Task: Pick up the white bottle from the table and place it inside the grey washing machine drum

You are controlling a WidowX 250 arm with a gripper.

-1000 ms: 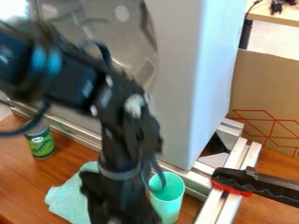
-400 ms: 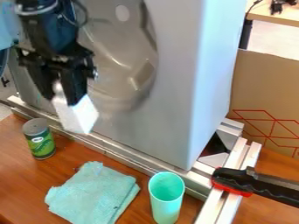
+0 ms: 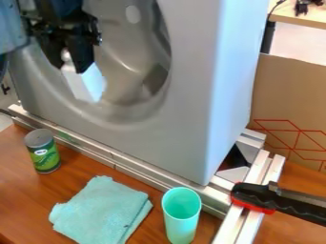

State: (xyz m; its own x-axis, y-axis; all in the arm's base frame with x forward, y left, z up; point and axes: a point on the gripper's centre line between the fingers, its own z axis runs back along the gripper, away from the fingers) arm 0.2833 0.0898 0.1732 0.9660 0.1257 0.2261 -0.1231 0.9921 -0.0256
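As you watch the upper left, your black gripper [image 3: 71, 64] has its fingers clamped on the white block [image 3: 88, 86], and it's right there, tilted, in front of the round hollow in the big grey casing [image 3: 185, 119]! Down on the wooden table [image 3: 79, 174], you've got the green can [image 3: 45, 155] upright at left, the folded teal cloth [image 3: 102, 209] nearer you, and the mint cup [image 3: 181, 219] standing just beside it.

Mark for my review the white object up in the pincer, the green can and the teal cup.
White object [image 3: 85, 86], camera view, its pale side.
Green can [image 3: 45, 157], camera view, its label.
Teal cup [image 3: 181, 225], camera view, outer wall.
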